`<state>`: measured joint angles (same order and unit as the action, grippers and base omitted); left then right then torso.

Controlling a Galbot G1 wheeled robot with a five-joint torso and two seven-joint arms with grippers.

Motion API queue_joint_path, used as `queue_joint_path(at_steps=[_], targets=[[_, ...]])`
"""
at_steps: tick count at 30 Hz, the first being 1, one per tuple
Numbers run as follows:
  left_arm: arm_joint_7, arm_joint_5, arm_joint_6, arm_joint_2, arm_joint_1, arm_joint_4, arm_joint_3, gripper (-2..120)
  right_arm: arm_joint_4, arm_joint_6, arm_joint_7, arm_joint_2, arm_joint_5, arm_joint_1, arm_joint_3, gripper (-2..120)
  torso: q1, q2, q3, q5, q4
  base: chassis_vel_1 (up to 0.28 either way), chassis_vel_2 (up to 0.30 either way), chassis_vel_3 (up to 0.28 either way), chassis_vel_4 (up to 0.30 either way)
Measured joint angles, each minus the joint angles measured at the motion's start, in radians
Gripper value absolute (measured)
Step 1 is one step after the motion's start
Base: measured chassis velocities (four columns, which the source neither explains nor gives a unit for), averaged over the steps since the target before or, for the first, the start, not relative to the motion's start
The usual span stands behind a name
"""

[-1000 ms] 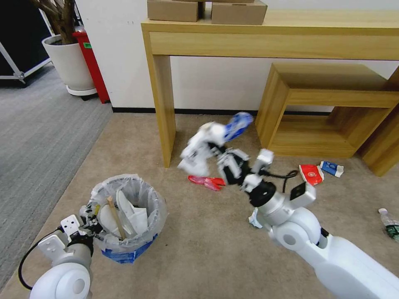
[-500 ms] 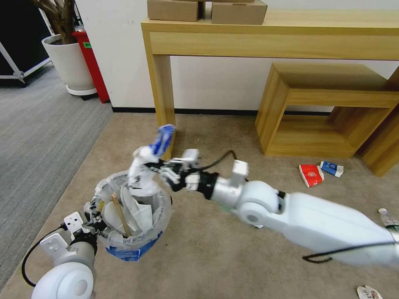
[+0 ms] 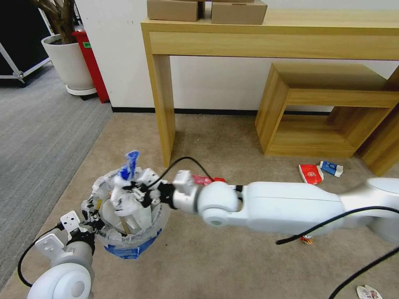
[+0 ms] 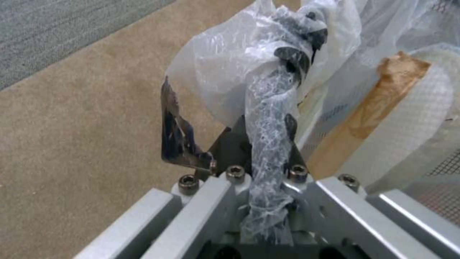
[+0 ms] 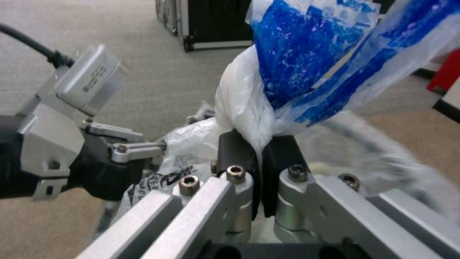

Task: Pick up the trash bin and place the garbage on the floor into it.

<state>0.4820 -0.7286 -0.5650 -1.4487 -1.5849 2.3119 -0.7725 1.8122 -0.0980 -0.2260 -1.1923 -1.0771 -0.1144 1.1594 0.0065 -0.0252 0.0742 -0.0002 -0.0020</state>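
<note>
Reaching across the robot's front, the right arm holds its right end effector point(image 3: 134, 192) over the mouth of the trash bin point(image 3: 124, 245), its 2 black fingers point(image 5: 237, 151) pinched tight on a white and blue plastic wrapper point(image 3: 128, 168) that sticks up above the rim. In the right wrist view that wrapper point(image 5: 307, 61) bulges out from between the fingers, with the other arm's end effector off to one side.

The left end effector point(image 3: 92, 224) clamps the bin's near-left rim, closed on the crinkly clear liner point(image 4: 268, 118), which is drawn down between its fingers. The bin hangs tilted just above the beige floor point(image 3: 232, 265). Inside it lie a white slipper point(image 3: 139, 214) and a wooden stick point(image 3: 122, 224); the left wrist view shows that slipper point(image 4: 407, 118) pressed against the mesh wall.

Garbage left on the floor: a red wrapper point(image 3: 203, 180) partly hidden behind the right arm, a red cup point(image 3: 311, 173) touching a blue-white carton point(image 3: 331, 168) near the low wooden shelf unit point(image 3: 328, 112), and a small scrap point(image 3: 368, 292) at the near right edge. A black cable point(image 3: 183, 162) loops above the right wrist.

A tall wooden worktop point(image 3: 270, 37) carrying 2 cardboard boxes point(image 3: 208, 10) stands against the wall; its leg point(image 3: 163, 112) is just beyond the bin. Farther left are a white plant pot point(image 3: 68, 62), a red box-shaped stand, and grey ribbed carpet point(image 3: 37, 133).
</note>
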Motion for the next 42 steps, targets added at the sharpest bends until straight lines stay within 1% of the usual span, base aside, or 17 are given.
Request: queue_joint_path(at_steps=[1, 6, 21, 23, 24, 25, 28, 29, 30, 31, 32, 35, 37, 39, 40, 41, 42], targets=[[0.000, -0.003, 0.000, 0.001, 0.000, 0.002, -0.003, 0, -0.013, -0.004, -0.011, -0.023, 0.001, 0.000, 0.007, 0, 0.000, 0.000, 0.000, 0.0000, -0.0001, 0.000, 0.000, 0.000, 0.000], [0.000, -0.017, 0.002, 0.009, -0.004, 0.006, -0.015, 0, -0.049, -0.037, -0.063, -0.065, 0.018, 0.018, 0.022, 0, 0.000, 0.000, 0.000, 0.0000, 0.0000, 0.000, 0.000, 0.000, 0.000], [0.000, -0.028, 0.004, 0.019, 0.000, -0.009, -0.019, 0, -0.099, -0.010, -0.052, -0.033, 0.101, 0.092, 0.018, 0, 0.000, 0.000, 0.000, 0.0003, -0.0003, 0.000, 0.000, 0.000, 0.000], [0.000, -0.030, 0.004, 0.021, 0.001, -0.010, -0.021, 0, -0.100, -0.007, -0.047, -0.028, 0.105, 0.095, 0.015, 4, 0.000, 0.000, 0.000, 0.0003, -0.0003, 0.000, 0.000, 0.000, 0.000], [0.000, -0.031, 0.005, 0.022, 0.002, -0.013, -0.021, 0, -0.098, -0.005, -0.044, -0.023, 0.107, 0.098, 0.009, 10, 0.000, 0.000, 0.000, 0.0003, -0.0002, 0.000, 0.000, 0.000, 0.000], [0.000, -0.031, 0.005, 0.022, 0.002, -0.013, -0.021, 0, -0.098, -0.005, -0.044, -0.023, 0.107, 0.098, 0.009, 10, 0.000, 0.000, 0.000, 0.0003, -0.0002, 0.000, 0.000, 0.000, 0.000], [-0.001, -0.032, 0.005, 0.022, 0.004, -0.019, -0.021, 0, -0.087, -0.001, -0.043, -0.013, 0.108, 0.102, 0.000, 24, 0.000, 0.000, 0.000, 0.0003, -0.0001, 0.000, 0.000, 0.000, 0.000], [-0.001, -0.032, 0.005, 0.022, 0.004, -0.019, -0.021, 0, -0.087, -0.001, -0.043, -0.013, 0.108, 0.102, 0.000, 24, 0.000, 0.000, 0.000, 0.0003, -0.0001, 0.000, 0.000, 0.000, 0.000], [-0.001, -0.032, 0.005, 0.023, 0.007, -0.024, -0.022, 0, -0.075, 0.001, -0.043, -0.002, 0.106, 0.106, -0.007, 32, 0.000, 0.000, 0.000, 0.0003, -0.0001, 0.000, 0.000, 0.000, 0.000], [-0.001, -0.032, 0.005, 0.023, 0.010, -0.027, -0.022, 0, -0.064, 0.002, -0.043, 0.009, 0.106, 0.109, -0.012, 37, 0.000, 0.000, 0.000, 0.0003, -0.0002, 0.000, 0.000, 0.000, 0.000], [-0.001, -0.032, 0.005, 0.023, 0.010, -0.027, -0.022, 0, -0.064, 0.002, -0.043, 0.009, 0.106, 0.109, -0.012, 37, 0.000, 0.000, 0.000, 0.0003, -0.0002, 0.000, 0.000, 0.000, 0.000], [-0.001, -0.030, 0.005, 0.021, 0.015, -0.037, -0.018, 0, -0.040, 0.007, -0.044, 0.040, 0.106, 0.117, -0.026, 52, 0.000, 0.000, 0.000, 0.0003, -0.0002, 0.000, 0.000, 0.000, 0.000], [0.000, -0.029, 0.005, 0.021, 0.016, -0.040, -0.016, 0, -0.036, 0.007, -0.044, 0.046, 0.106, 0.121, -0.031, 54, 0.000, 0.000, 0.000, 0.0003, -0.0002, 0.000, 0.000, 0.000, 0.000], [0.000, -0.028, 0.005, 0.019, 0.017, -0.044, -0.014, 0, -0.033, 0.007, -0.045, 0.056, 0.107, 0.129, -0.034, 67, 0.000, 0.000, 0.000, 0.0003, -0.0002, 0.000, 0.000, 0.000, 0.000], [0.000, -0.028, 0.005, 0.019, 0.017, -0.044, -0.014, 0, -0.033, 0.007, -0.045, 0.056, 0.107, 0.129, -0.034, 67, 0.000, 0.000, 0.000, 0.0003, -0.0002, 0.000, 0.000, 0.000, 0.000], [0.000, -0.027, 0.005, 0.018, 0.018, -0.044, -0.012, 0, -0.033, 0.006, -0.045, 0.058, 0.109, 0.131, -0.034, 70, 0.000, 0.000, 0.000, 0.0004, -0.0002, 0.000, 0.000, 0.000, 0.000], [0.000, -0.027, 0.005, 0.018, 0.019, -0.045, -0.011, 0, -0.033, 0.006, -0.046, 0.059, 0.110, 0.133, -0.034, 77, 0.000, 0.000, 0.000, 0.0003, -0.0002, 0.000, 0.000, 0.000, 0.000]])
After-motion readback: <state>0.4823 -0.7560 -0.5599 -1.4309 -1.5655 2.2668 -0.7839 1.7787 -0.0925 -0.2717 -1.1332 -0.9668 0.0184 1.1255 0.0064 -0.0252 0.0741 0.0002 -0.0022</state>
